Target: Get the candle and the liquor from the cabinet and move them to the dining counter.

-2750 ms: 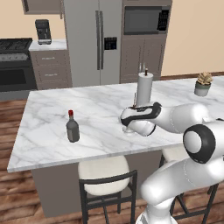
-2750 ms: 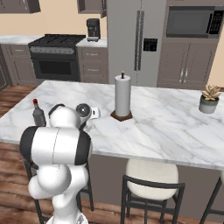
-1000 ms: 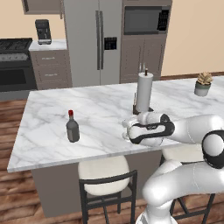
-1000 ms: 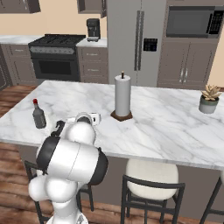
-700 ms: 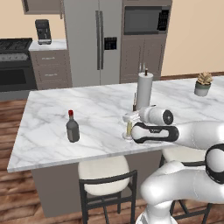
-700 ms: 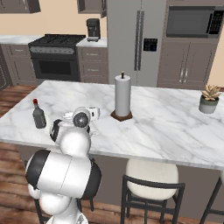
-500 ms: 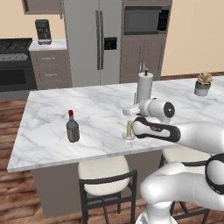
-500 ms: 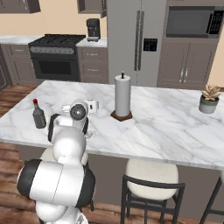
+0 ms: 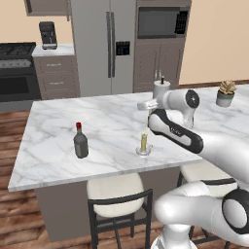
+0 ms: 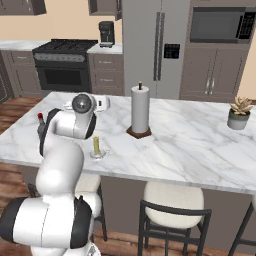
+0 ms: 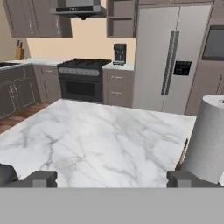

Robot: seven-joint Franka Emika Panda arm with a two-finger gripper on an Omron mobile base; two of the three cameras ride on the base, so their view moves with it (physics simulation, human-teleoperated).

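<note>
Left base view: the candle [image 9: 144, 142] stands upright in its small clear dish on the dining counter [image 9: 58, 126], near the front edge and about mid-width. The liquor [image 9: 80, 141] stands upright on the same marble top, well to the left of the candle and apart from it. The arm arches over the counter behind the candle; the gripper [image 9: 141, 105] is raised above the marble, pointing left toward the fridge side, clear of the candle and holding nothing. A paper towel roll [image 9: 160, 89] is partly hidden behind the wrist. A potted plant [image 9: 225, 93] sits at the far right of the top.

Right base view: the candle [image 10: 96, 147] sits near the front edge, just right of the arm's upper link. The liquor [image 10: 41, 125] shows only its red cap and shoulder past the arm at the left. The paper towel roll [image 10: 140, 110] stands upright further back, the potted plant [image 10: 239, 113] well to the right. The gripper is mostly hidden behind the wrist joint.

Hand view: the two fingertips [image 11: 41, 178] sit far apart at the bottom, jaws spread wide with bare marble between them. The paper towel roll [image 11: 210, 137] rises just beside the right tip. Beyond the counter stand a stove [image 11: 81, 79] and a fridge [image 11: 170, 57].
</note>
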